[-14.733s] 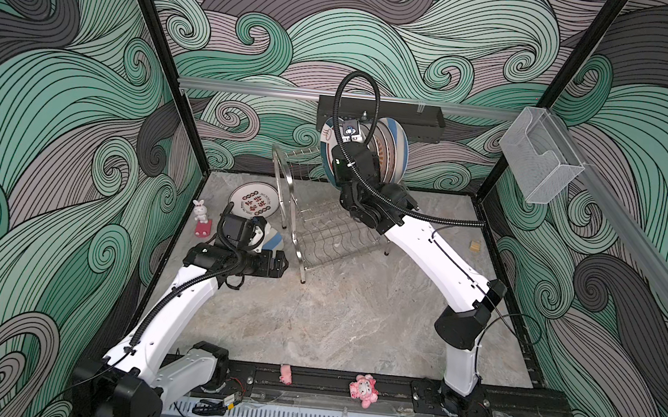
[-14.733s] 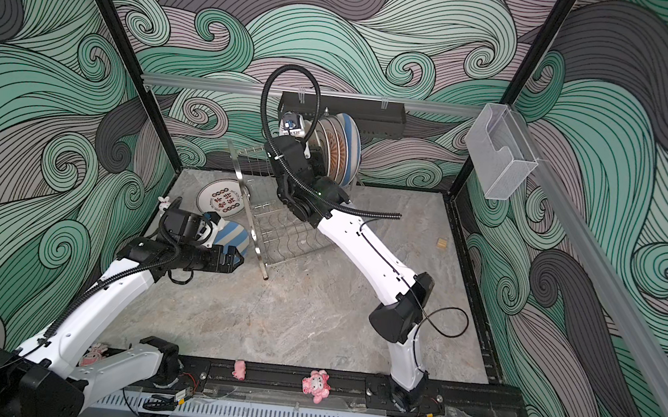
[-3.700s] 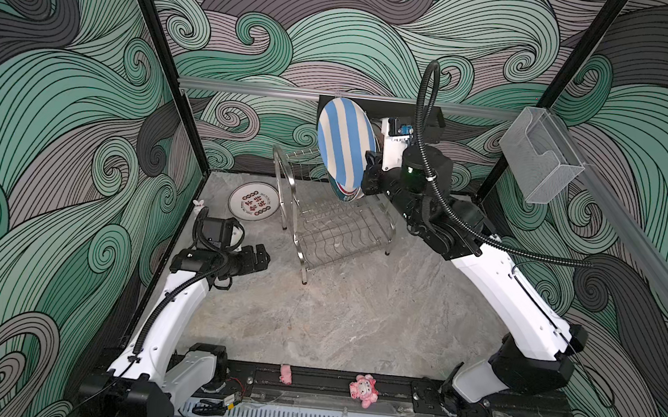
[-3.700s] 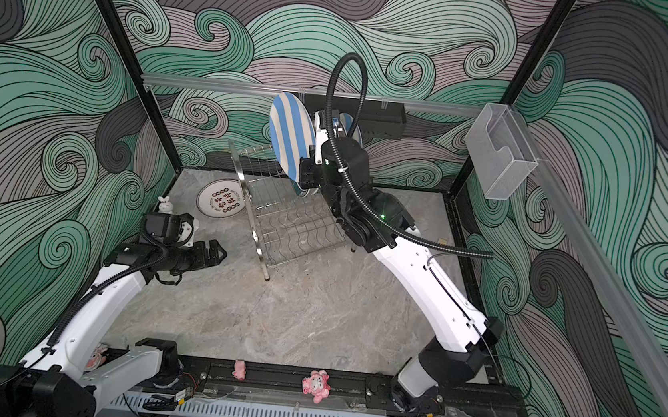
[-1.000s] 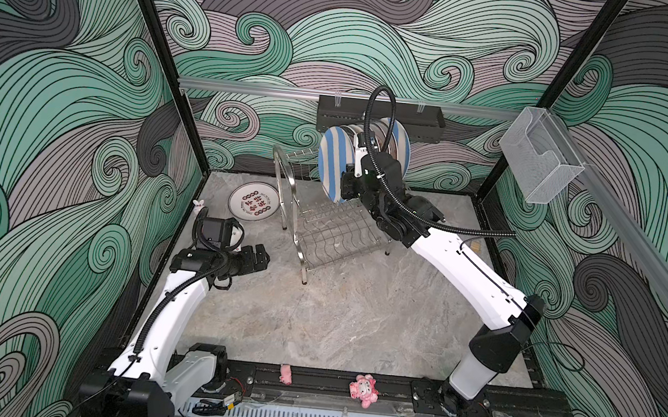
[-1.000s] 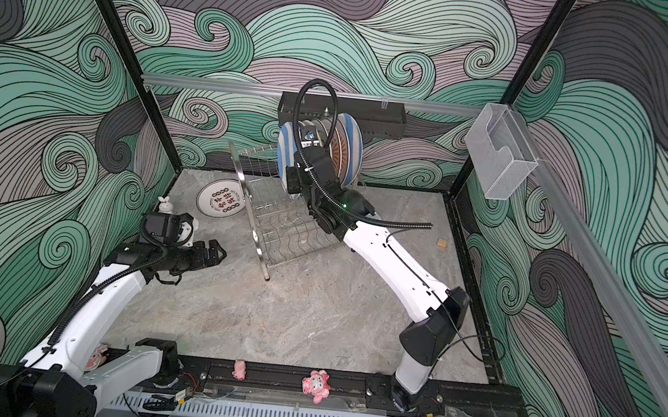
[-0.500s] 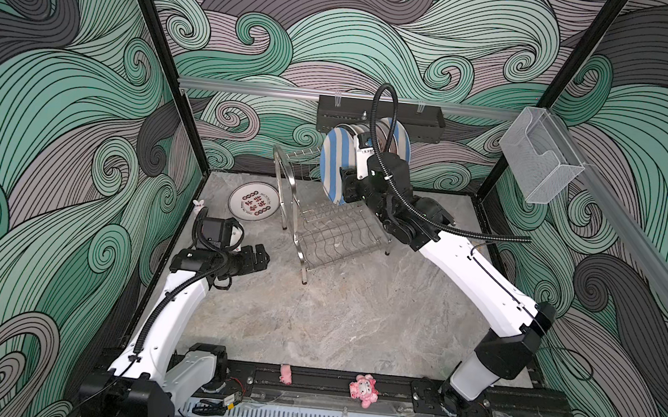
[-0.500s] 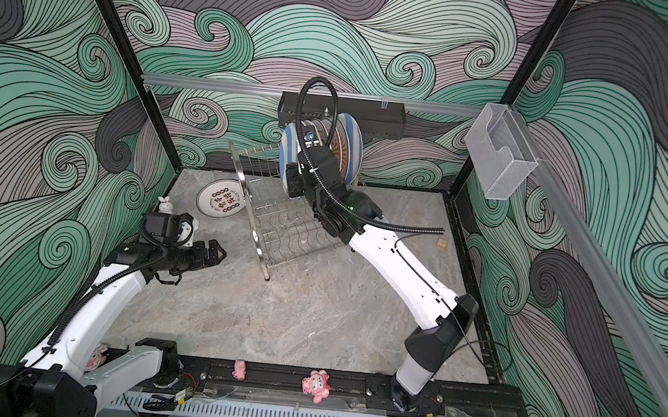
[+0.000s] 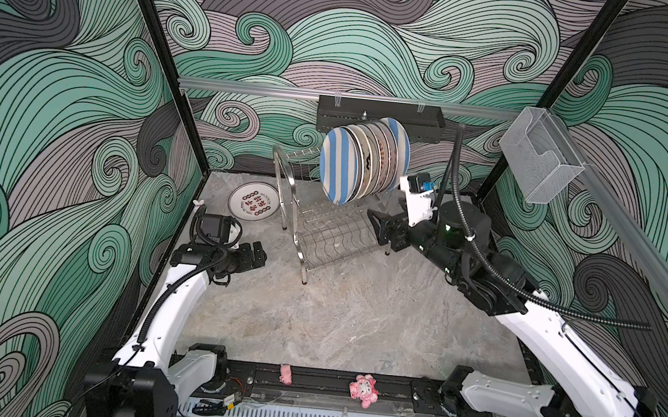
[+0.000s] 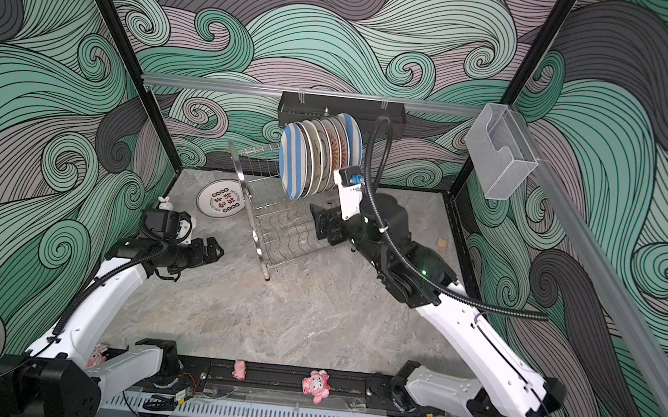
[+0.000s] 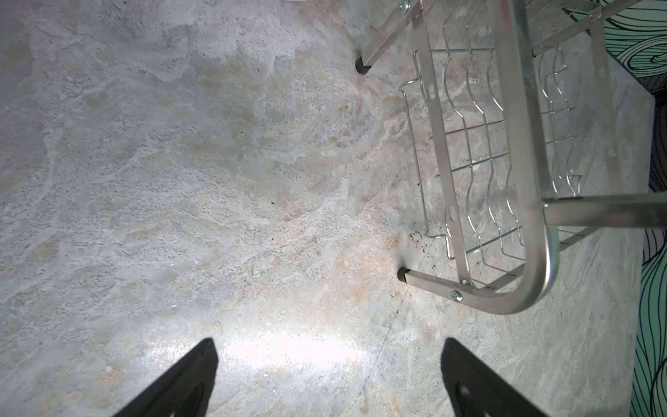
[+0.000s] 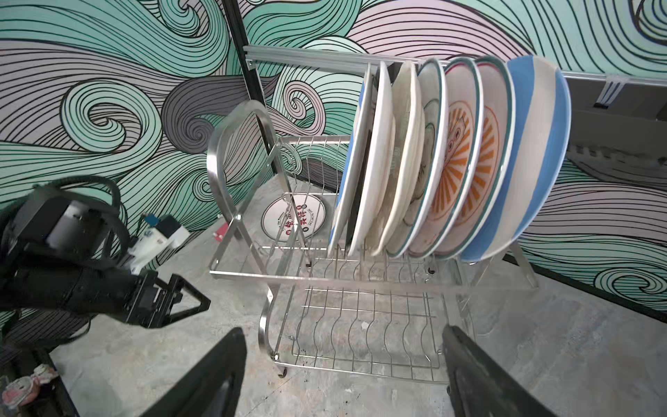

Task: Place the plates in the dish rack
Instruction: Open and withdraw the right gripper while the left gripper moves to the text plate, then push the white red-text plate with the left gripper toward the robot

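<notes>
- Right wrist view: seven plates (image 12: pixel 433 162) are seen stood on edge in the top tier of the dish rack (image 12: pixel 361 325). They're packed side by side and leaning a little.
- A striped plate (image 12: pixel 527 151) is parked at the near end of the row. Another blue-white one sits at the far end, and the sunburst plate (image 12: pixel 483 162) is tucked right beside the near one.
- In both top views the dish rack (image 9: pixel 334 234) (image 10: pixel 280 229) is set toward 12 o'clock of the table (image 9: pixel 334 322).
- One lone plate (image 9: pixel 252 206) (image 10: pixel 221 203), white with red-black characters, is left lying flat on the table. It's at roughly 9 o'clock of the rack and apart from it.
- The right gripper (image 12: pixel 341 335) (image 9: pixel 376 226) is spread wide with nothing gripped. It's held at about 3 o'clock of the rack, just beside the lower tier and below the row of plates.
- The left gripper (image 11: pixel 328 343) (image 9: pixel 257 252) is spread wide too, with nothing held. It's hung over the table at about 8 o'clock of the rack, near a front foot.
</notes>
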`<state>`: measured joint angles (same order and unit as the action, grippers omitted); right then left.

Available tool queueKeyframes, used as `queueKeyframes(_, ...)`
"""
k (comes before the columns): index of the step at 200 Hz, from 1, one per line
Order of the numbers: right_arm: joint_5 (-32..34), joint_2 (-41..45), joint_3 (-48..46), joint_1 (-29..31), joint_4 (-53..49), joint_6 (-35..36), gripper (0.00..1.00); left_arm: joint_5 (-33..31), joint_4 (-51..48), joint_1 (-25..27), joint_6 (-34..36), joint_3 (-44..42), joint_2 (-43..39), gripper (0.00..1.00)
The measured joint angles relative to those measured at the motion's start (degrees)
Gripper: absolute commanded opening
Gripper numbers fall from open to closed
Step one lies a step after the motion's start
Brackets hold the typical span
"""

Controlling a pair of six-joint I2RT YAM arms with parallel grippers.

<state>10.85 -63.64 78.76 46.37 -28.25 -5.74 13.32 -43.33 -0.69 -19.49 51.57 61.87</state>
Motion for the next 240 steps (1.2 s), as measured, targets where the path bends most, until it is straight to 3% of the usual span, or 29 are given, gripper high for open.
queueKeyframes(53,-2.64,19.19,-29.75,-0.11,2.80,-4.61,0.89,-2.62,3.19,-0.04,-1.90,9.05,7.43,0.99)
queueKeyframes(111,-5.99,40.83,-51.17,-0.11,5.29,-14.62,0.92,-4.83,10.01,-0.04,-5.33,14.43,19.23,0.99)
queueKeyframes(172,-5.22,51.82,-58.05,-0.11,3.17,-19.87,0.92,-8.92,12.00,-0.04,-4.74,27.19,35.43,0.99)
queueKeyframes(240,-8.74,48.87,-60.26,-0.11,3.63,-24.81,0.93,-12.46,10.27,-0.61,-2.38,41.31,52.87,0.99)
